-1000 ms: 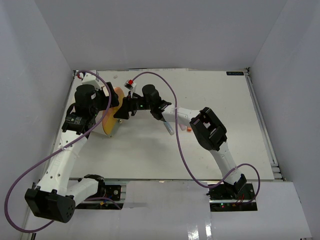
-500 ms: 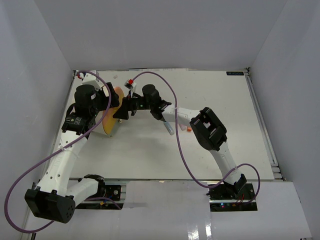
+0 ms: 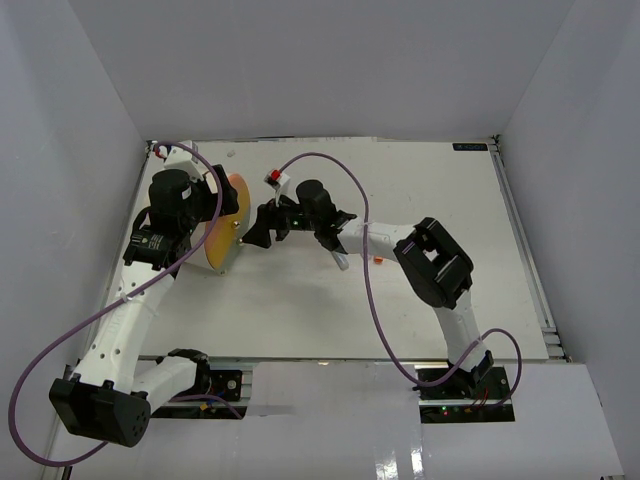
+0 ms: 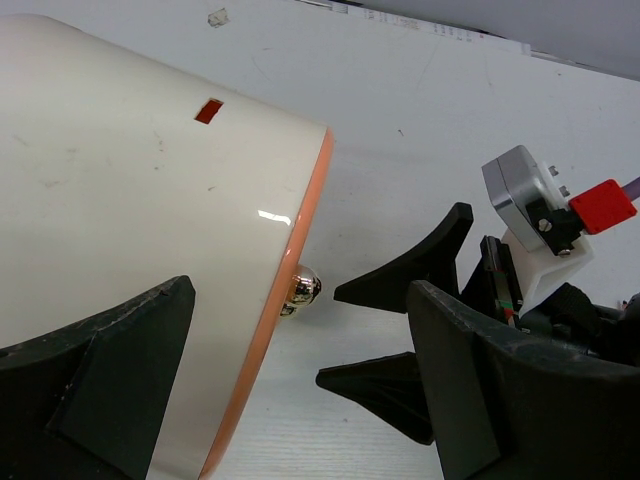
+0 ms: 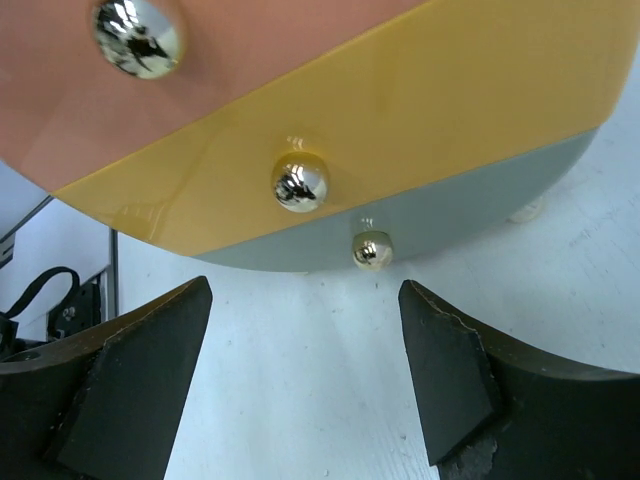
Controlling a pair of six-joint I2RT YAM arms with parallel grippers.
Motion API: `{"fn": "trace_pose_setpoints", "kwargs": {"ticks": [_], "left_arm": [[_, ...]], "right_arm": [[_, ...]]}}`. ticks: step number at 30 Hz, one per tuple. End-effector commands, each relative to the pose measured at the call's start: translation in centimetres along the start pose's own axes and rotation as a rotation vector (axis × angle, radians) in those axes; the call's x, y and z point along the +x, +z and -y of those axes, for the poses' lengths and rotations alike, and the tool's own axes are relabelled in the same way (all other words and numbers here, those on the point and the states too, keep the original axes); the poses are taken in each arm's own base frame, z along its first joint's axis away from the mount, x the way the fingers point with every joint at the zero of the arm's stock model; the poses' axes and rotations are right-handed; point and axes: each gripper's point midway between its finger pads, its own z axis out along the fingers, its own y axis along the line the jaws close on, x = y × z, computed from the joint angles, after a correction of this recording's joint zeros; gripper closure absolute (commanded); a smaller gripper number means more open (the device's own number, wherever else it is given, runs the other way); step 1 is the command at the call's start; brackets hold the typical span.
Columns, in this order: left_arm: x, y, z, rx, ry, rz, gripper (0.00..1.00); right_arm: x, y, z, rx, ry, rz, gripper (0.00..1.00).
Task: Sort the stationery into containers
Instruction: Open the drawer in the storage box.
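Observation:
The container (image 3: 216,246) is a cream cylinder lying on its side, its round face turned to the right. In the left wrist view its cream wall (image 4: 130,200) ends in an orange rim with a brass knob (image 4: 301,288). In the right wrist view the face has pink-orange, yellow (image 5: 420,110) and grey sections, each with a brass knob. My left gripper (image 3: 228,200) is open, its jaws straddling the cylinder's front end (image 4: 298,322). My right gripper (image 3: 262,228) is open and empty, a short way in front of the face (image 5: 300,370). A pale pen (image 3: 341,258) and a small orange item (image 3: 379,260) lie by the right arm.
White walls enclose the table on the left, back and right. The right arm's purple cable (image 3: 330,160) loops over the table's middle. The right gripper's black fingers (image 4: 410,272) show in the left wrist view, close to the knob.
My right gripper has drawn back to the right, away from the container's face. The left arm and the container have stayed put.

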Motion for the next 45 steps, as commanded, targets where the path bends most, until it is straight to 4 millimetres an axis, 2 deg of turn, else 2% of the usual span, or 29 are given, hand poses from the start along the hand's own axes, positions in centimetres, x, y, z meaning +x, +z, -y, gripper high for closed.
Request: {"fn": "trace_pose_setpoints", "kwargs": {"ticks": [1, 6, 7, 8, 9, 11, 13, 22, 41, 45], "left_arm": [[1.3, -0.6, -0.2, -0.006, -0.006, -0.049, 0.02], [1.2, -0.8, -0.1, -0.001, -0.009, -0.043, 0.02], [1.1, -0.8, -0.1, -0.001, -0.009, -0.042, 0.02], [1.2, -0.8, -0.2, -0.003, -0.009, -0.044, 0.02], [1.3, -0.8, -0.2, -0.003, -0.008, -0.044, 0.02], [1.3, -0.8, -0.1, -0.002, -0.006, -0.045, 0.02], [1.4, -0.7, -0.1, -0.003, -0.005, -0.047, 0.02], [1.5, -0.6, -0.2, -0.001, -0.002, -0.048, 0.02], [1.5, -0.7, -0.1, 0.0, -0.003, -0.044, 0.02], [1.5, -0.7, -0.1, 0.003, -0.003, -0.046, 0.02]], "right_arm": [[-1.7, -0.1, 0.6, 0.045, -0.025, 0.032, 0.19], [-0.6, 1.1, 2.0, 0.071, 0.049, 0.021, 0.21], [0.2, 1.5, 2.3, 0.07, 0.073, 0.009, 0.22], [-0.1, 1.8, 2.3, 0.058, 0.077, 0.012, 0.23], [0.6, 2.2, 2.7, 0.058, 0.099, 0.003, 0.23], [0.4, 2.7, 2.6, 0.04, 0.11, 0.006, 0.25], [1.3, 3.4, 2.8, 0.032, 0.14, -0.009, 0.27], [2.5, 5.1, 3.0, -0.004, 0.179, -0.028, 0.38], [3.3, 5.9, 2.3, -0.063, 0.21, -0.048, 0.59], [3.6, 5.3, 2.2, -0.057, 0.214, -0.052, 0.76]]}}
